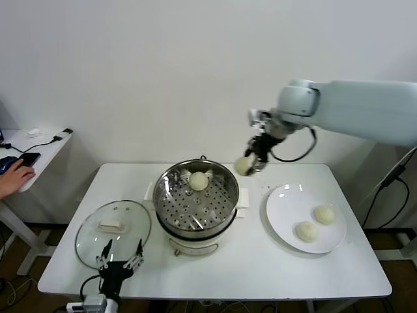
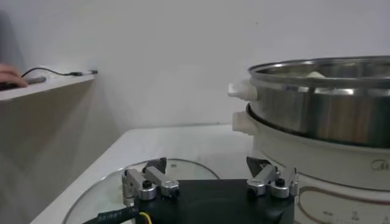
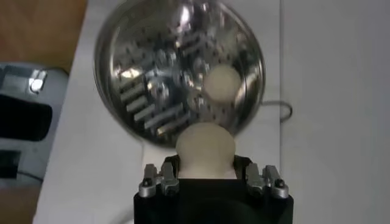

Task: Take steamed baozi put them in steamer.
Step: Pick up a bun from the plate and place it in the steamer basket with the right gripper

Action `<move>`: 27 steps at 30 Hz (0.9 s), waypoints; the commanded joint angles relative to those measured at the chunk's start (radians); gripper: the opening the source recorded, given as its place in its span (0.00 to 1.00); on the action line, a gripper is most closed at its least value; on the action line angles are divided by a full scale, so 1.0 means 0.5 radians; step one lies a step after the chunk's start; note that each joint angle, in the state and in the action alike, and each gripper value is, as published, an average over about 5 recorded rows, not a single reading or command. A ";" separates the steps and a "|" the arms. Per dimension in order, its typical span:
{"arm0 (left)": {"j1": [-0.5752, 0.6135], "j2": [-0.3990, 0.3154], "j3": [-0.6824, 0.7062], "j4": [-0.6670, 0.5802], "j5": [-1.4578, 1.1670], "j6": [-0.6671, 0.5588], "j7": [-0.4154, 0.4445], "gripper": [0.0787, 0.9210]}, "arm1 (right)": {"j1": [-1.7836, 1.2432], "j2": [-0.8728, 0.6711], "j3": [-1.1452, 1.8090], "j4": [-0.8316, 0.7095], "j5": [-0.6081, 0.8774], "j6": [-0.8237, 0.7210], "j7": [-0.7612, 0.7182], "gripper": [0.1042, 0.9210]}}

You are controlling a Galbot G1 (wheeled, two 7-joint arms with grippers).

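The shiny steel steamer with white handles stands mid-table, and one cream baozi rests on its perforated tray near the back rim. My right gripper hangs in the air just past the steamer's right rim, shut on a second baozi. The right wrist view looks down on that held baozi, with the steamer and the baozi inside it beneath. Two more baozi lie on the white plate. My left gripper is parked, open, at the front left by the lid.
A round glass lid with a white knob lies flat left of the steamer, under the left gripper. A side desk with a person's hand stands far left. A cable loops off the right wrist.
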 commanded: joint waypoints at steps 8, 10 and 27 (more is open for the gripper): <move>-0.025 0.006 0.003 0.012 0.002 0.008 0.004 0.88 | -0.397 0.727 0.204 -0.259 0.202 -0.330 0.324 0.60; -0.026 0.007 0.005 0.015 0.004 0.007 0.005 0.88 | -0.483 0.777 0.203 -0.363 0.144 -0.333 0.329 0.60; -0.035 0.022 0.004 0.037 -0.005 0.002 0.004 0.88 | -0.876 0.896 0.225 -0.800 -0.120 -0.314 0.328 0.60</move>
